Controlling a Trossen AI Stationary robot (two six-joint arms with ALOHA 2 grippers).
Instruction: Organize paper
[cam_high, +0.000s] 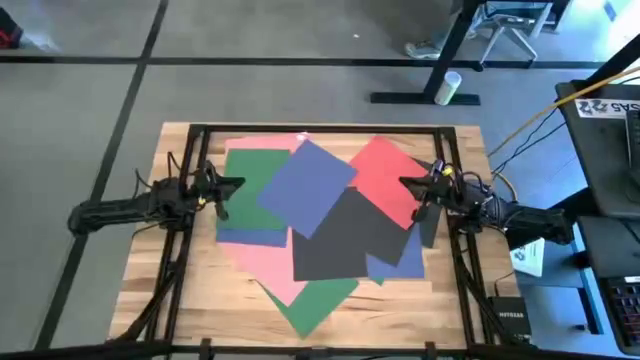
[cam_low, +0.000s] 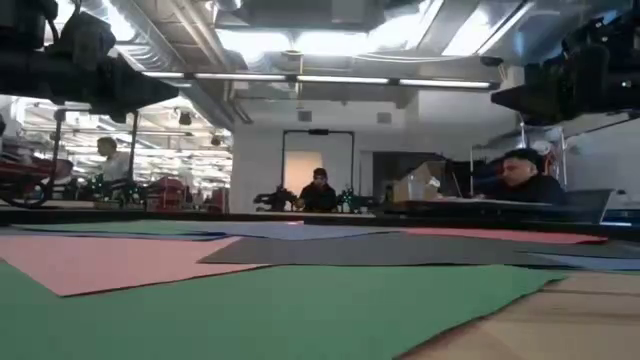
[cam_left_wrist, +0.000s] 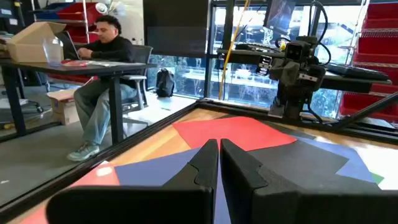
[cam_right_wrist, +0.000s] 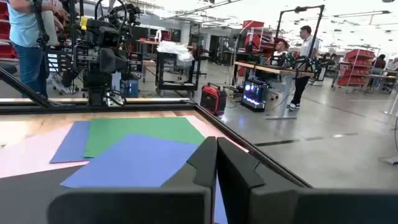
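Green paper (cam_low: 300, 310) fills my low view's foreground. Left claw (cam_high: 232, 184), fingers pressed together, hovers at the worktop's (cam_high: 160, 290) nine o'clock edge; right claw (cam_high: 412, 186), likewise closed, at three. Sheets sprawl overlapped between them. I'd worry a pinch drags neighbours along. Only the high view shows the whole scatter.

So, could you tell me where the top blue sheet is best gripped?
Probably at the blue sheet's corner nearest the left gripper, coming in low from the left. It lies flat on top of the pile, tilted, so a corner can be pinched or slid out.
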